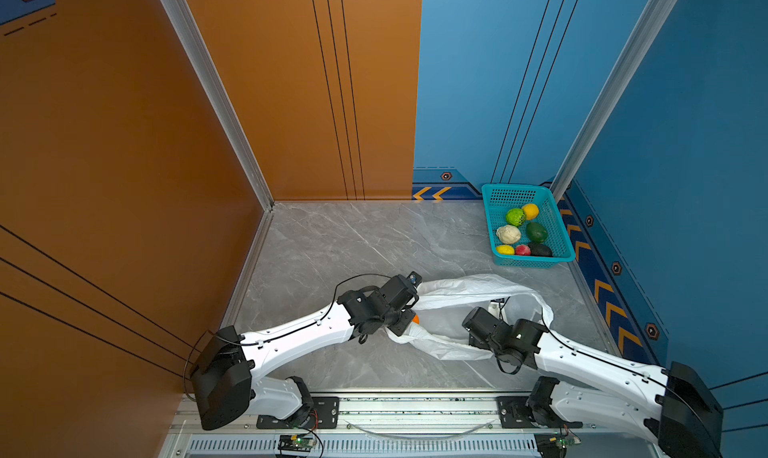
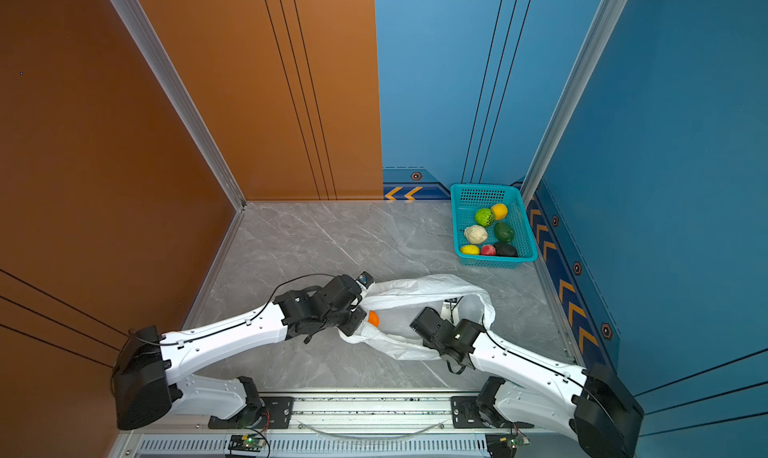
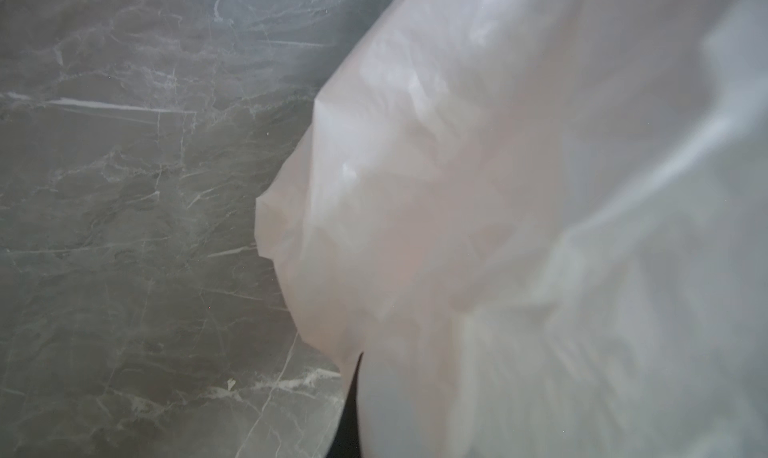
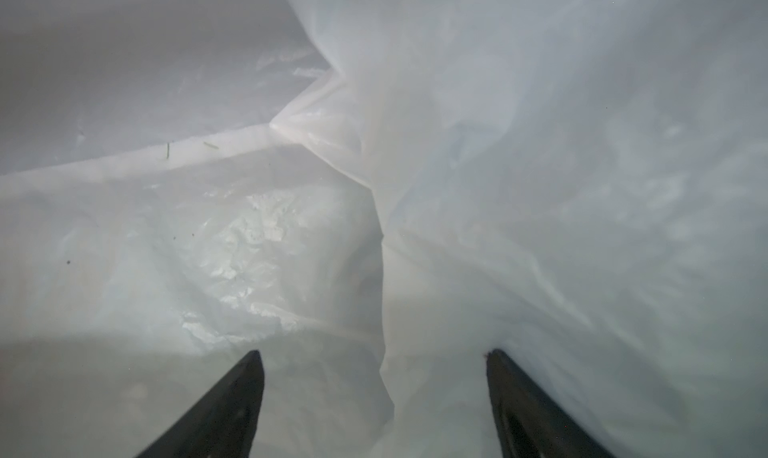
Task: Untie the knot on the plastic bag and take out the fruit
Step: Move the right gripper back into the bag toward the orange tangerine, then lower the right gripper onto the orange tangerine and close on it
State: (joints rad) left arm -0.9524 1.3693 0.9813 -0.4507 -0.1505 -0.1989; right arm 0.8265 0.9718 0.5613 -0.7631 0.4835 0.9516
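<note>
Plastic bag (image 1: 457, 287) lying open-mouthed on marble tabletop

Left gripper (image 1: 404, 326): clamped shut on rim at bag's left end, orange fruit (image 1: 415, 319) just beside it under the film. Right gripper (image 4: 374, 352): jaws spread wide, reaching inside bag from its near right side, only film around them. Beyond bag's far right corner: teal basket (image 1: 525, 263) holding seven other fruit (image 1: 508, 234).

The plastic bag (image 1: 457, 287) is seen as translucent white, with an orange fruit (image 1: 415, 319) at its edge. The table (image 1: 332, 244) is patterned in grey marble with pale veins. The perforated basket (image 1: 515, 195) is coloured teal. In it are shown a netted green ball (image 1: 515, 217), an orange-yellow fruit (image 1: 530, 211), a cream knobbly fruit (image 1: 508, 234), a dark green mango (image 1: 537, 232), a yellow lemon (image 1: 505, 250), a red fruit (image 1: 523, 250) and a black avocado (image 1: 540, 250).
</note>
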